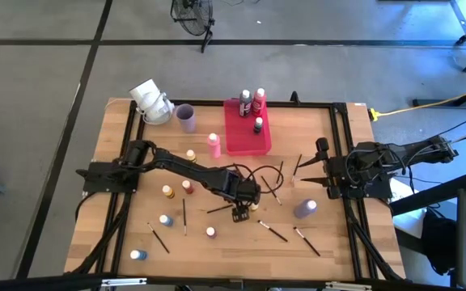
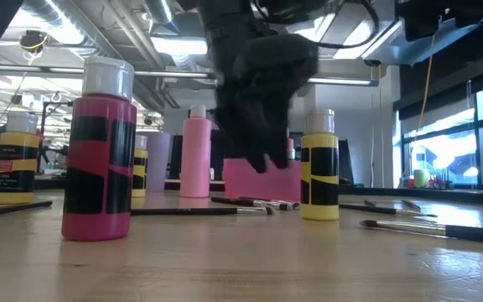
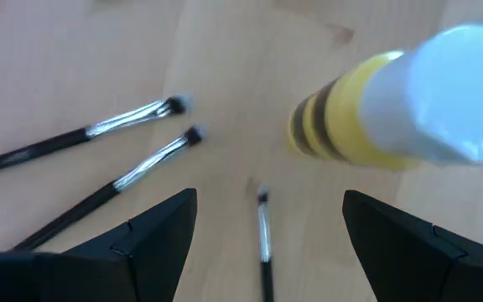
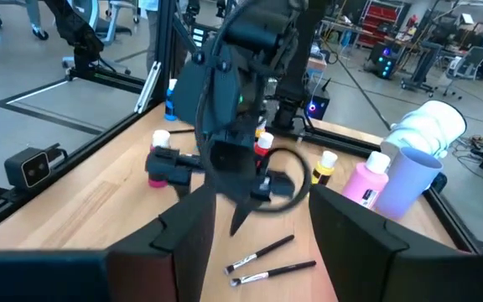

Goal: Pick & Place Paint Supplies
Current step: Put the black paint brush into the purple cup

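Two robot arms share a wooden counter (image 1: pixel 120 129) strewn with paint supplies, and the left arm is mid-approach. Its left hand (image 1: pixel 241 212) hovers near the counter's middle with fingers spread wide and nothing between them, poised over a yellow bottle (image 3: pixel 367 126) that stands just ahead of its fingertips. Judging from this pose, the pick is not yet made; the next move calls for shifting the fingers to straddle the bottle, lowering and closing on its body, then carrying it to the pink-red tray (image 1: pixel 247 129) beyond the hand, where three bottles already stand. The right hand (image 1: pixel 318 171) waits well off to the side, partly parted and empty. Thin brushes lie close beneath and beside the left hand, one brush (image 3: pixel 263 235) directly between its fingers, so a careless descent could nudge them. A lilac cup (image 1: pixel 186 118) and a pink bottle (image 1: pixel 214 145) stand farther beyond, near the tray.
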`<act>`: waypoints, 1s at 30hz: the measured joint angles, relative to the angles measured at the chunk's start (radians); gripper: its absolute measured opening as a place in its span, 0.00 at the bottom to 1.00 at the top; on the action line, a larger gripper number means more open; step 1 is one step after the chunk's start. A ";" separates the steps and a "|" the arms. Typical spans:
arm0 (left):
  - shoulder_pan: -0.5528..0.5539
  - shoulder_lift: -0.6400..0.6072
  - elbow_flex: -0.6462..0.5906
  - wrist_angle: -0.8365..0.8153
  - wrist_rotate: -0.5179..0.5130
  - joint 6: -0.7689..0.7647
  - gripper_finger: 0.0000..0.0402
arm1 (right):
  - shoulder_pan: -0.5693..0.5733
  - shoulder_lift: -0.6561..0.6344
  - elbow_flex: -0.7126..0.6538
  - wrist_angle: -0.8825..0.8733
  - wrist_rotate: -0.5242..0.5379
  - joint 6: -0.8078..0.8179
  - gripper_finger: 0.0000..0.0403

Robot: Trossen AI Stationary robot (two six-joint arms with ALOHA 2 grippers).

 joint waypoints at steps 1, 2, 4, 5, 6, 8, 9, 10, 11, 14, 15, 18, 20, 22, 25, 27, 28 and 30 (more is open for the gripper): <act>0.002 0.007 -0.001 -0.008 0.010 0.008 0.74 | 0.000 0.000 0.000 -0.001 0.000 0.000 0.49; 0.004 0.013 -0.002 -0.014 0.017 0.009 0.74 | 0.000 0.000 0.000 -0.001 0.000 0.001 0.49; 0.009 0.021 -0.002 -0.008 0.013 0.010 0.74 | 0.000 0.000 0.000 -0.011 -0.001 0.003 0.49; 0.010 0.022 -0.002 -0.009 0.012 0.011 0.74 | 0.000 0.000 0.000 -0.015 -0.001 0.004 0.49; 0.010 0.023 -0.002 -0.008 0.013 0.011 0.74 | 0.000 0.000 0.000 -0.015 -0.001 0.004 0.49; 0.012 0.029 -0.002 0.001 0.010 0.014 0.74 | 0.000 0.000 0.000 -0.015 -0.001 0.008 0.49; 0.012 0.034 -0.002 0.007 0.010 0.015 0.74 | 0.000 0.000 0.000 -0.015 -0.001 0.008 0.49; 0.013 0.035 -0.002 0.006 0.010 0.015 0.74 | 0.000 0.000 0.000 -0.015 -0.001 0.008 0.49; 0.014 0.036 -0.002 0.006 0.010 0.015 0.74 | 0.000 0.000 0.000 -0.015 -0.001 0.008 0.49; 0.014 0.045 0.000 0.020 0.009 0.017 0.74 | 0.000 0.000 0.000 -0.015 -0.001 0.010 0.49; 0.014 0.046 -0.002 0.013 0.009 0.018 0.74 | 0.000 0.000 0.000 -0.015 -0.001 0.011 0.49; 0.014 0.051 -0.001 0.016 0.009 0.018 0.74 | 0.000 0.000 0.000 -0.016 -0.001 0.011 0.49; 0.014 0.056 -0.002 0.005 0.010 0.017 0.74 | 0.000 0.000 0.000 -0.016 -0.002 0.011 0.49; 0.015 0.068 -0.001 0.014 0.010 0.017 0.74 | 0.000 0.001 0.000 -0.017 -0.003 0.011 0.49; 0.017 0.080 -0.002 0.008 0.016 0.015 0.74 | 0.000 0.001 0.000 -0.019 -0.003 0.011 0.49; 0.022 0.085 0.000 0.012 0.020 0.016 0.74 | 0.000 0.001 0.000 -0.019 -0.003 0.011 0.49; 0.022 0.085 0.000 0.010 0.021 0.015 0.74 | 0.000 0.001 0.000 -0.019 -0.003 0.011 0.49; 0.024 0.085 0.000 0.009 0.022 0.015 0.74 | 0.000 0.001 0.000 -0.019 -0.003 0.011 0.49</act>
